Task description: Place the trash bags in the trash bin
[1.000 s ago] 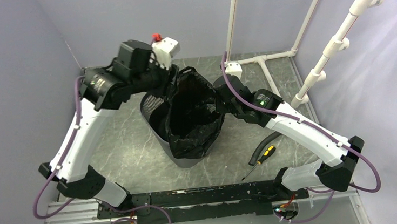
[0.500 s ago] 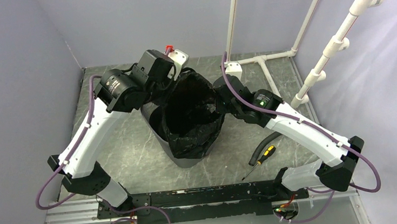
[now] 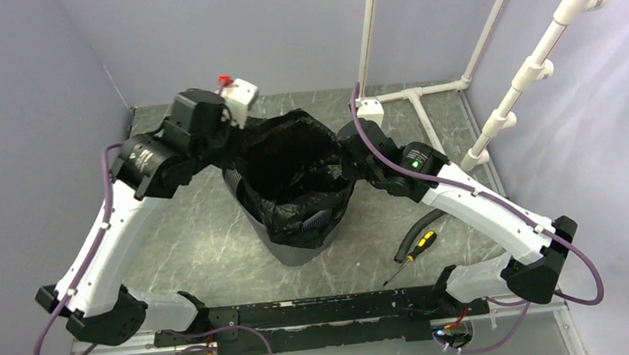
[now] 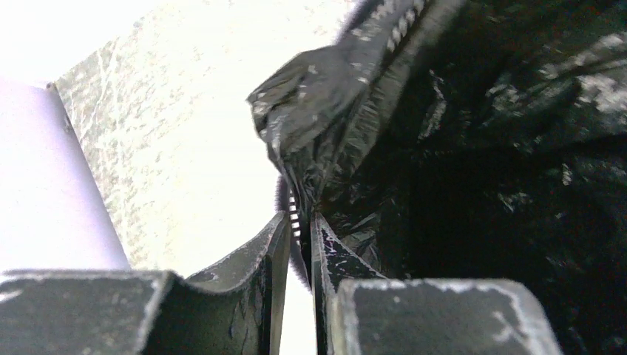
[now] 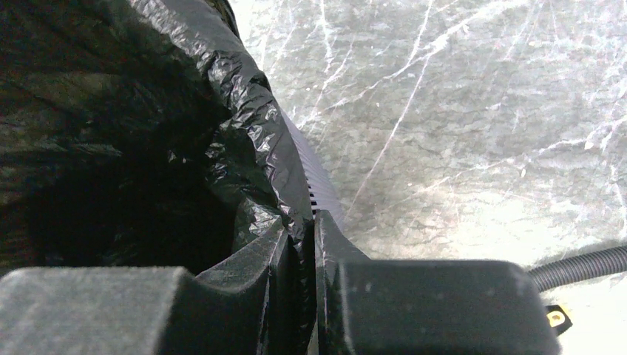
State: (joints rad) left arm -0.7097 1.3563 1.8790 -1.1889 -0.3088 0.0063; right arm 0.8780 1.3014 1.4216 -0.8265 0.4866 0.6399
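Trash bag (image 3: pixel 293 166) lines bin (image 3: pixel 300 247); left fingers (image 4: pixel 255 274), right fingers (image 5: pixel 259 274) clamp it; screwdriver (image 3: pixel 412 250) nearby.

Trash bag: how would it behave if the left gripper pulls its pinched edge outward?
Probably floppy: the trash bag is wrinkled thin film, draping over the trash bin rim. Likely light, so it should follow a tug, bunching as seen near the left gripper. Its gloss suggests it could slip from a loose pinch.
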